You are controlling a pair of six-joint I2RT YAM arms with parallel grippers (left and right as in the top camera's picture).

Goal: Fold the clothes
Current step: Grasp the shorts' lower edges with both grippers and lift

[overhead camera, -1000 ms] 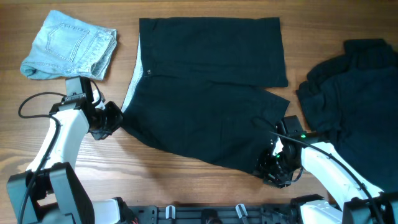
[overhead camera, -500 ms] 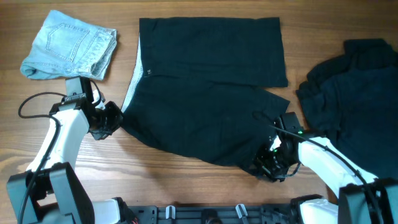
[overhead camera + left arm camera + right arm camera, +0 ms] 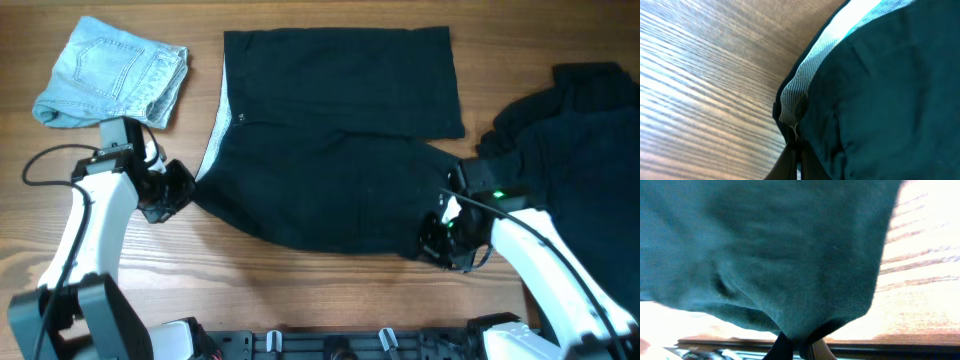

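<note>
Black shorts lie spread across the middle of the table, with a pale grey inner waistband along their left edge. My left gripper is shut on the waistband's near corner. My right gripper is shut on the hem of the near leg, and the cloth drapes up from its fingers. A second heap of black clothes lies at the right. A folded light-blue denim garment sits at the far left.
The wooden table's front edge carries a dark rail between the two arm bases. The left arm's cable loops over the table below the denim.
The right gripper has closed on the near leg's hem and drawn it up and toward the far side of the table. The left gripper has kept its hold and shifted slightly.
</note>
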